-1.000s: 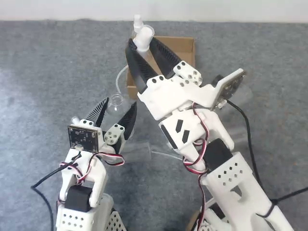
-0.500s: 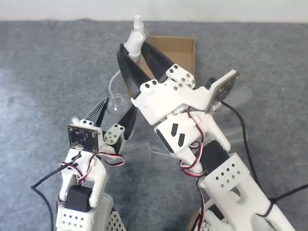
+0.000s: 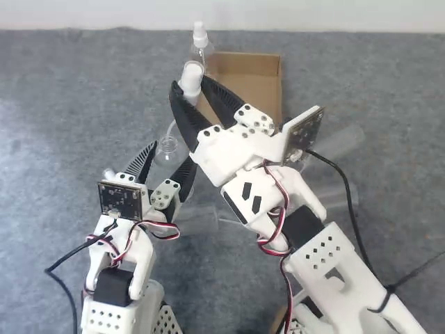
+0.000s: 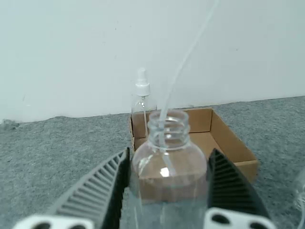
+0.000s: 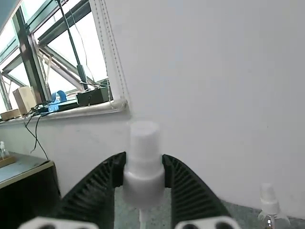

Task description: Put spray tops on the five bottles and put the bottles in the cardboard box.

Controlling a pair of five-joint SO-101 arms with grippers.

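Observation:
My left gripper (image 3: 172, 153) is part open around a clear open-necked bottle (image 3: 167, 148), held upright on the grey mat; the left wrist view has this bottle (image 4: 167, 157) between the fingers of the left gripper (image 4: 167, 162). My right gripper (image 3: 191, 82) is shut on a white spray top (image 3: 191, 72) above and just behind it. The top's thin tube (image 3: 171, 120) curves down, and in the left wrist view the tube (image 4: 177, 78) enters the neck. From the right wrist, the spray top (image 5: 143, 164) sits in the right gripper (image 5: 143, 167). Behind lies the open cardboard box (image 3: 264, 66).
A bottle with a spray top on it (image 3: 199, 38) stands at the box's far left corner. Clear bottles lie on the mat to the right of the right arm (image 3: 345, 142) and between the two arms (image 3: 200, 217). A white wall closes the far side.
The right gripper has carried the spray top left and nearer, from over the box's corner to above the held bottle. The left arm and its bottle have stayed still.

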